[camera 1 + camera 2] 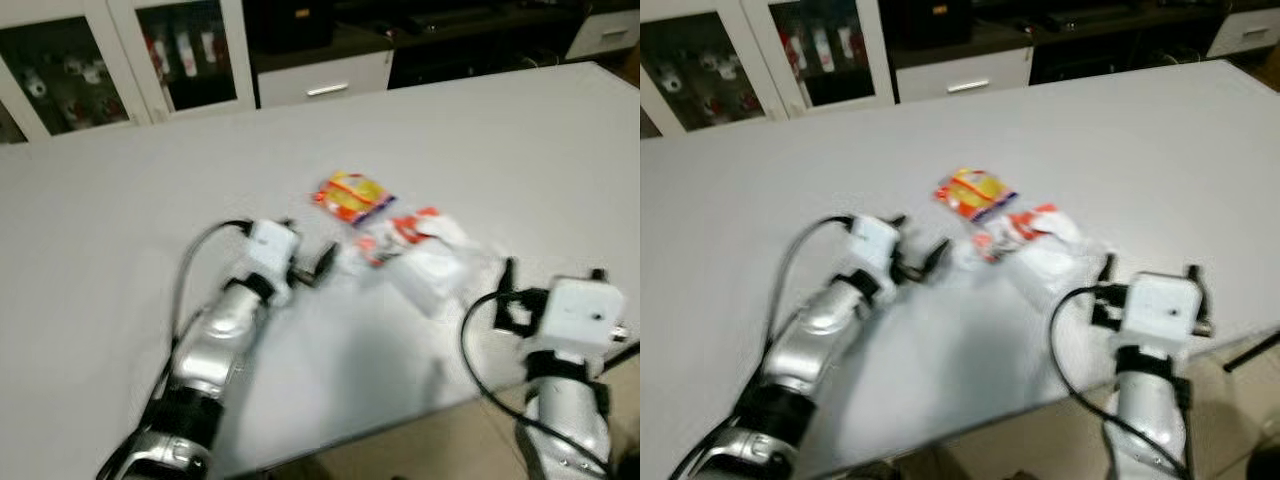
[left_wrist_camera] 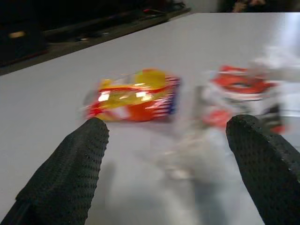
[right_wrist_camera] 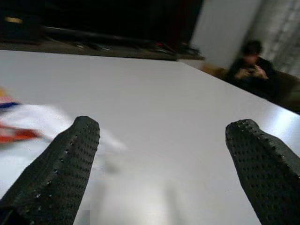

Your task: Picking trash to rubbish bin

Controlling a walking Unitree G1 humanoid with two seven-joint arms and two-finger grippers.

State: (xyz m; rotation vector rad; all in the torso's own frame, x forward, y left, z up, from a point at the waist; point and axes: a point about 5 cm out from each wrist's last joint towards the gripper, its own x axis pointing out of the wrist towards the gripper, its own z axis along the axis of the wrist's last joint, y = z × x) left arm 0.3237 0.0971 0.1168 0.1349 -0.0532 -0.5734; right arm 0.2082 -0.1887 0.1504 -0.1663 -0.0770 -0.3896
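A yellow and red snack wrapper lies on the white table, near its middle. Just in front of it and to the right sits a crumpled white and red plastic wrapper. My left gripper is low over the table, open, just left of the white wrapper, with nothing between its fingers. In the left wrist view both wrappers lie ahead of its fingertips. My right gripper is open at the table's front edge, to the right of the white wrapper and apart from it.
Glass-door cabinets and a white drawer stand behind the table. The table's front edge runs close to my arms. In the right wrist view, a person sits beyond the far corner of the table.
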